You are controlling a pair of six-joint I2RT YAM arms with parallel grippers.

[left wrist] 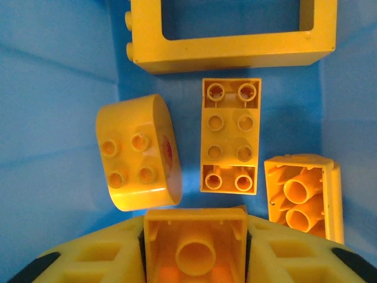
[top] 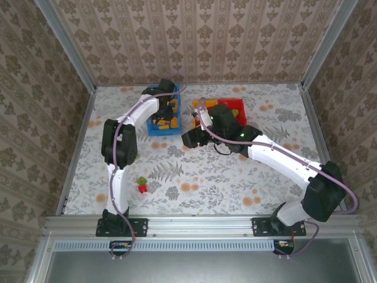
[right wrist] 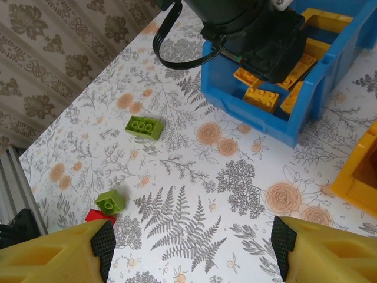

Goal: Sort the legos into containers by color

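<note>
Crowding is posing the main risk. The blue bin (left wrist: 53, 88) is already carrying a layer of yellow pieces, and the left gripper (left wrist: 194, 239) is hanging low inside it with a yellow brick (left wrist: 194, 256) sitting between its fingers (left wrist: 88, 259). I cannot tell whether they are clenching it or letting it go. Dropped here, it is likely landing against the long brick (left wrist: 230, 135) just ahead, or the rounded brick (left wrist: 138, 153) ahead-left, and tipping. The frame piece (left wrist: 235, 53) is lying farther ahead. Bin walls are standing left and right of the fingers, so room is lying straight up.

The right gripper (right wrist: 192, 244) is hovering with fingers spread, released, over bare table (right wrist: 194, 177). Ahead-right the left arm (right wrist: 247, 29) is blocking the blue bin, and the yellow bin (right wrist: 356, 177) is edging in at right. Ahead-left is open, with two green bricks (right wrist: 144, 127) and a red brick (right wrist: 97, 217) lying loose.
</note>
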